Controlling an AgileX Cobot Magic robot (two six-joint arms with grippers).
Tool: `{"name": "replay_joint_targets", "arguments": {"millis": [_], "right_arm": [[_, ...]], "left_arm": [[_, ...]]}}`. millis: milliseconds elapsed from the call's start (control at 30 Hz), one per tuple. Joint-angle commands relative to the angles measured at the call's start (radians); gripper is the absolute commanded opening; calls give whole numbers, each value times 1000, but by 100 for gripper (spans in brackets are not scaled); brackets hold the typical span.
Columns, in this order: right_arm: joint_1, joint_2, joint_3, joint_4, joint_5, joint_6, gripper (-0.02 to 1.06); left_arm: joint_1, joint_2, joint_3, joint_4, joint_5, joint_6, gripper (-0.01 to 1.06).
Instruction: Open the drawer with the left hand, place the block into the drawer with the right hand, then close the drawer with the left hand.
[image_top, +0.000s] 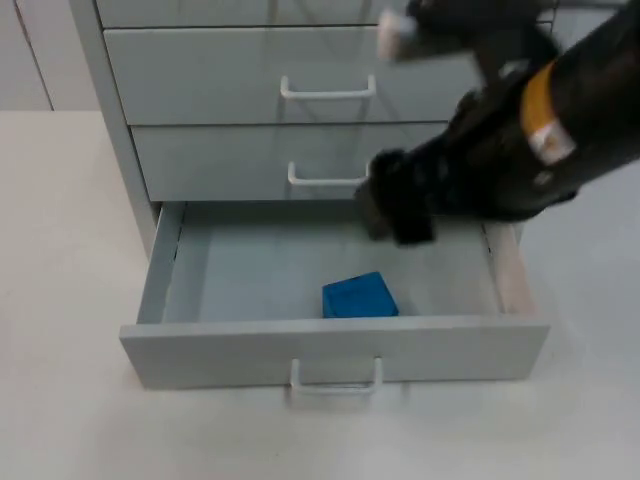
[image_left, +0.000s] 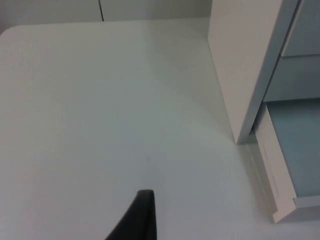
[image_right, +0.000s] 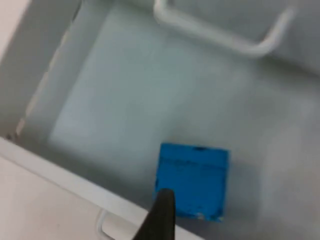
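Observation:
A blue block lies on the floor of the open bottom drawer, close behind its front panel and a little right of centre. My right gripper hangs above the drawer's back right part, up and to the right of the block and apart from it. In the right wrist view the block rests flat inside the drawer beyond the right gripper. My left gripper waits over bare table left of the cabinet, with the pulled-out drawer's side beyond it.
The grey cabinet has three shut drawers above the open one, the lower two each with a white handle. The open drawer's own handle faces the table's front. White table top spreads left of and before the cabinet.

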Motion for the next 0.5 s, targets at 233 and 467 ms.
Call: {"name": "replay_joint_targets", "arguments": {"millis": [233, 467], "right_arm": [[4, -303, 24, 362, 214, -427, 78], [4, -419, 128, 361, 219, -455, 78]], "left_arm": [[3, -6, 4, -22, -4, -6, 105], [3, -6, 4, -37, -4, -8, 105]]}}
